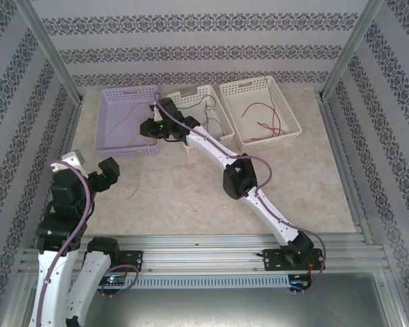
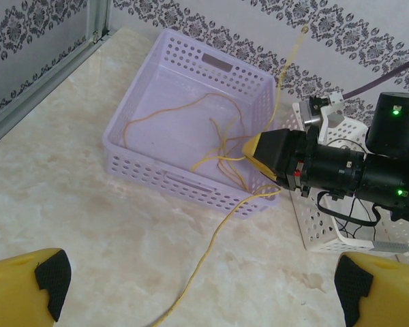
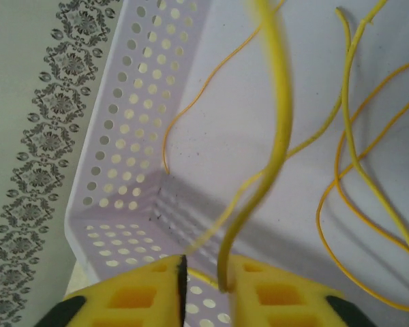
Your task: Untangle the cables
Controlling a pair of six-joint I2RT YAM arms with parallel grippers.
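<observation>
Right fingers (image 3: 143, 300) astride cable (image 3: 277, 129) over basket (image 3: 123, 102)

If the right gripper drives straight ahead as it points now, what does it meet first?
Likely the yellow cable between the jaws of the right gripper; beyond it, the purple basket floor, though depth is unclear.

White arm links (image 1: 208, 144), black joints (image 1: 237, 178), purple cables (image 1: 88, 197); left hand (image 2: 204, 286) yellow, black pads (image 2: 52, 276).
</observation>
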